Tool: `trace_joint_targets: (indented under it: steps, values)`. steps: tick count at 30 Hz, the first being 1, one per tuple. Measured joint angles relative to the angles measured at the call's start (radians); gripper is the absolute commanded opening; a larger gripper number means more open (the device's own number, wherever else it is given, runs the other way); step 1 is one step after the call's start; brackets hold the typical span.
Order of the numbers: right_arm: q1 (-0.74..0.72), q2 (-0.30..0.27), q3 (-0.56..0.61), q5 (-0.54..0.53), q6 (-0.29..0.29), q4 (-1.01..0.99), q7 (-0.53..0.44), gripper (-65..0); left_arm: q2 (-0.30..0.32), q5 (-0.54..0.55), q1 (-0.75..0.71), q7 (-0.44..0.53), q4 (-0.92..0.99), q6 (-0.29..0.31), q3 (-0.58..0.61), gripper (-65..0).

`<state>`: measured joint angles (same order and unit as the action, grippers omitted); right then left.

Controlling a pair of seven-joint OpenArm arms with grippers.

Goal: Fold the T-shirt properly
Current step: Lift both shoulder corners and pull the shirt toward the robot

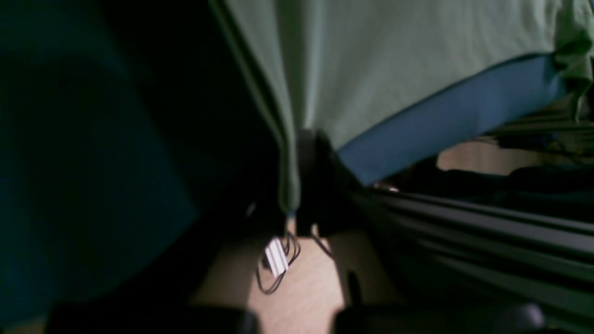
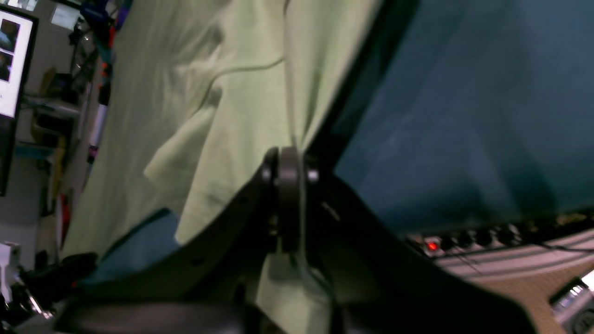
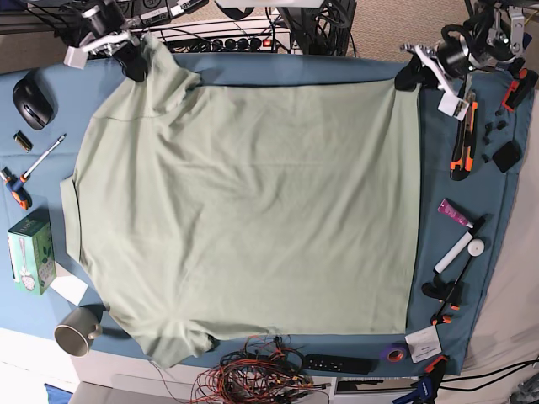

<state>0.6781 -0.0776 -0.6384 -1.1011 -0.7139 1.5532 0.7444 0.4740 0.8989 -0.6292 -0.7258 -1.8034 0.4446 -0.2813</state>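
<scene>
The pale green T-shirt (image 3: 253, 210) lies spread flat on the blue table cloth (image 3: 438, 177) and covers most of it. At its far left corner in the base view, my right gripper (image 3: 135, 63) is shut on the fabric. The right wrist view shows those black fingers (image 2: 287, 181) pinched on a fold of the T-shirt (image 2: 209, 93). My left gripper (image 3: 408, 77) is at the shirt's far right corner. In the left wrist view it (image 1: 299, 195) is shut on the hemmed edge of the T-shirt (image 1: 394, 55), which hangs taut from it.
Left of the shirt lie a black mouse (image 3: 32, 101), a pen (image 3: 44, 156), a screwdriver (image 3: 15, 187), a green box (image 3: 29, 250) and a mug (image 3: 77, 330). On the right are an orange cutter (image 3: 461, 139) and a pink tube (image 3: 455, 212). Tangled wires (image 3: 253, 379) sit at the front edge.
</scene>
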Motion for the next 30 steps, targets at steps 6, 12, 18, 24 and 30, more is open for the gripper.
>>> trace_joint_targets:
  steps: [6, 12, 18, 24, 30]
  values:
    - [0.061, -0.046, 0.0, -0.029, -0.002, 0.001, 0.004, -65.0, 0.0, -0.02, -0.066, -0.016, -0.064, -0.004, -0.023, -65.0]
    - [0.134, -0.055, 0.0, -0.052, 0.026, -0.004, 0.064, -65.0, 0.0, -0.02, -0.128, -0.026, -0.1, -0.004, -0.042, -65.0]
    - [0.19, -0.056, 0.0, -0.079, 0.024, -0.004, 0.063, -65.0, 0.0, -0.02, -0.144, -0.034, -0.1, -0.003, -0.042, -65.0]
    - [0.217, -0.056, 0.0, -0.121, 0.025, -0.004, 0.086, -65.0, 0.0, -0.02, -0.188, -0.038, -0.111, -0.004, -0.042, -65.0]
    - [0.219, -0.055, -0.037, -0.12, 0.025, -0.004, 0.108, -65.0, 0.0, -0.043, -0.238, -0.041, -0.17, -0.004, -0.042, -65.0]
